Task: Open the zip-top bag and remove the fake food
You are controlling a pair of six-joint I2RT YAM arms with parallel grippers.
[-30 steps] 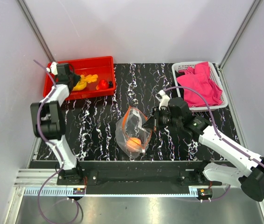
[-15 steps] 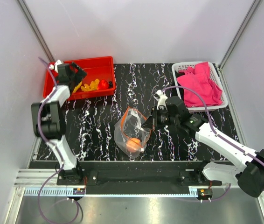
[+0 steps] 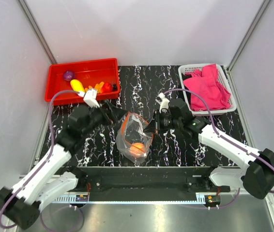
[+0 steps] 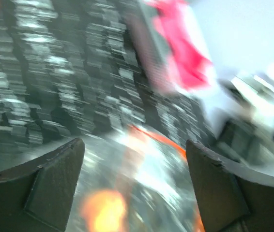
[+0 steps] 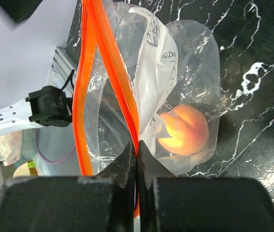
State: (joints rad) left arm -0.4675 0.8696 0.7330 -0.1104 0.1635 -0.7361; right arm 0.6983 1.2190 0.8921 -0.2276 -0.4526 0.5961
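Note:
The clear zip-top bag [image 3: 133, 134] stands mid-table with its orange-red strip gaping open. An orange peach-like ball [image 3: 137, 148] lies inside it. My right gripper [image 3: 152, 127] is shut on the strip's right side; the right wrist view shows the pads pinching the strip [image 5: 137, 145], with the ball [image 5: 183, 129] beyond them. My left gripper [image 3: 117, 112] hovers open just left of the bag's mouth. The left wrist view is blurred, with wide-apart fingers [image 4: 50, 188] framing the bag [image 4: 146, 169]. Other fake food lies in the red tray [image 3: 59, 92]: a purple piece [image 3: 68, 75], a yellow one [image 3: 77, 85] and a red one [image 3: 107, 87].
A white basket [image 3: 185, 72] holding a pink cloth [image 3: 207, 87] stands at the back right. The red tray sits at the back left. White walls close in the black marbled table on three sides.
My left arm swung from the red tray down to the bag's left side, and its gripper opened. The yellow and purple pieces now lie uncovered in the tray. The right gripper kept its hold.

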